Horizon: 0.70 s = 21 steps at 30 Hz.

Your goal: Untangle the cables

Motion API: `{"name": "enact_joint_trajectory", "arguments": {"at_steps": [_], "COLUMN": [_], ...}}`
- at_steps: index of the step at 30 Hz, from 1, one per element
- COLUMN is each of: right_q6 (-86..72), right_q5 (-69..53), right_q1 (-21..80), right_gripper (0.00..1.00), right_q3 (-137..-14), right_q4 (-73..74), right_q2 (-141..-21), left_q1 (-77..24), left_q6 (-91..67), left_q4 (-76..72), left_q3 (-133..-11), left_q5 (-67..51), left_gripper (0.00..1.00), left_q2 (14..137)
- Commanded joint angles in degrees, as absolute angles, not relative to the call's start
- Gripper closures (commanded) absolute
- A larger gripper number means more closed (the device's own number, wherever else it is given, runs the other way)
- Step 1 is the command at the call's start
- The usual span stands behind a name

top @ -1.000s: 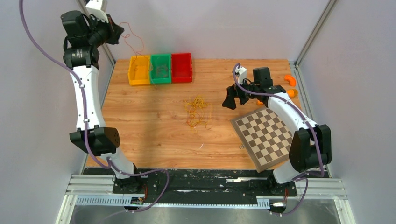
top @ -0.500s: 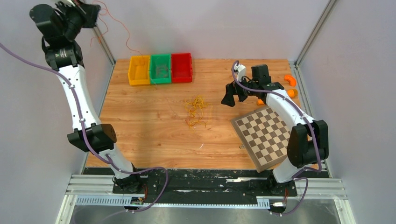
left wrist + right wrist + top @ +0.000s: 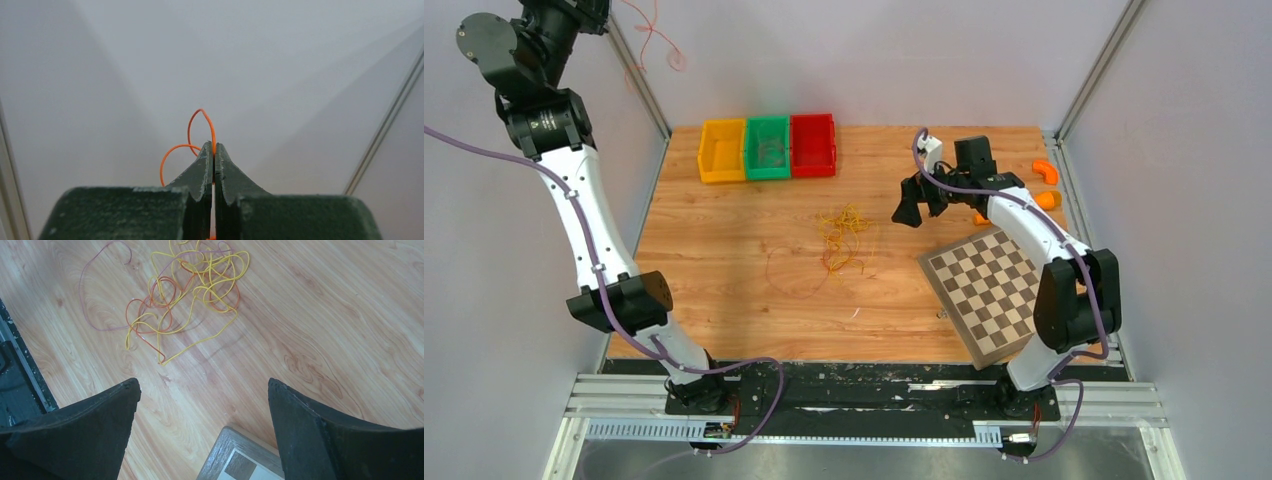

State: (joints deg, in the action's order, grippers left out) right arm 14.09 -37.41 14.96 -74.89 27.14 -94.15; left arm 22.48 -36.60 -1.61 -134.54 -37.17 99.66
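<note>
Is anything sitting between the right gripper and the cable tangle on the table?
Nothing visible. Only bare tabletop lies between the open right gripper and the tangle; the checkerboard sits on the gripper's other side.

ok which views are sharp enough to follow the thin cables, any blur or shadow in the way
Left wrist: the orange cable is crisp in the shut left pincer against a plain grey wall. Right wrist: the cable tangle is sharp with soft shadows, the open right pincer dark. Top external: even light, but the tangle looks hair-thin.
</note>
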Motion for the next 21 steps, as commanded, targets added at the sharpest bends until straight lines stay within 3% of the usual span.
{"name": "enact_joint_trajectory", "arguments": {"at_steps": [1, 9, 21], "right_q6": [14.77, 14.85, 15.27], "right_q5": [-37.99, -37.38, -34.77], "right_q1": [15.64, 15.81, 15.82], "right_gripper": [0.03, 0.03, 0.03], "right_q3": [-78.02, -78.77, -78.34], "right_q4": [25.03, 25.10, 25.13], "right_q2": [-95.47, -96.67, -96.63], "left_q1": [23.06, 23.03, 22.54], "left_q6": [-38.22, -36.98, -40.65], "left_q4": [-0.44, -9.02, -10.25], "left_q3": [-130.09, -110.59, -111.79], "left_q5": [-36.36, -36.96, -34.16], "left_gripper": [1.00, 1.00, 1.00], "left_q2": [99.67, 99.13, 114.52]}}
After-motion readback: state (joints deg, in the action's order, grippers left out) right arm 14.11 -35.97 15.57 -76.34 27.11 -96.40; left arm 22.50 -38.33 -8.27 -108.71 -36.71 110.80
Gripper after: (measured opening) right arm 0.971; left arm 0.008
